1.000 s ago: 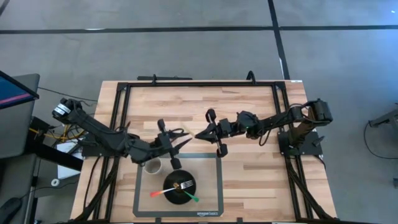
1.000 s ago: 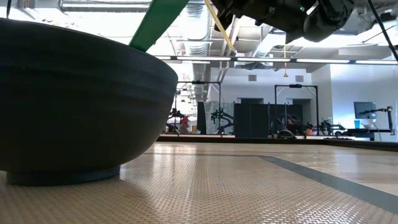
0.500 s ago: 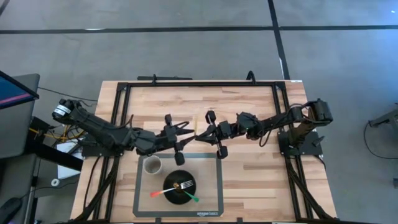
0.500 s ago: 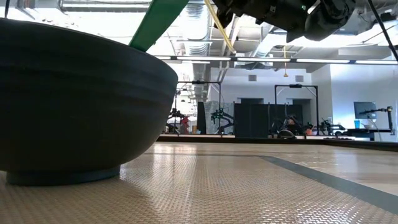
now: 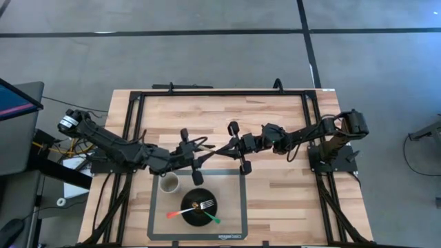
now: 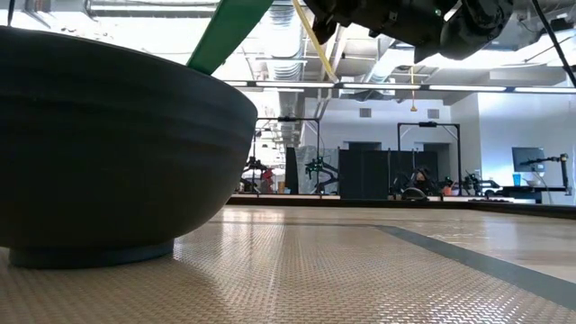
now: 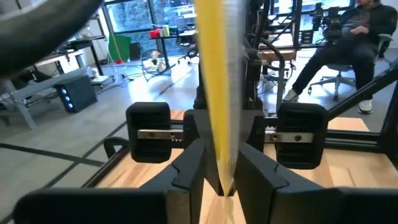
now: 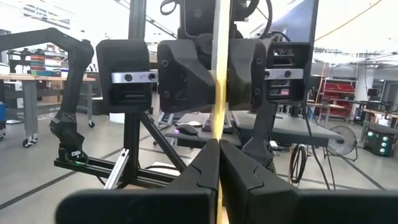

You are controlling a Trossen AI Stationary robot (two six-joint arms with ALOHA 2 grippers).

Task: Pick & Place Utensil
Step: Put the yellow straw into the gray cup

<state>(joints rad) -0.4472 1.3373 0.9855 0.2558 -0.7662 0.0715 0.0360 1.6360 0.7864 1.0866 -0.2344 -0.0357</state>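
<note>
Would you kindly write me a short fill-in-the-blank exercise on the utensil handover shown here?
1. The thin utensil held between the two grippers is ____ in colour.
2. The black round bowl holds a silver fork, a red-handled utensil and a ____-handled one.
3. The small cup stands on the mat on the ____ arm's side of the bowl.

Missing words: yellow; green; left

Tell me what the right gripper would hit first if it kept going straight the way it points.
The left gripper, most likely. The right gripper faces it nose to nose above the table, the right one shut and the left still closing on the same yellow utensil running between them; depth is hard to judge.
</note>
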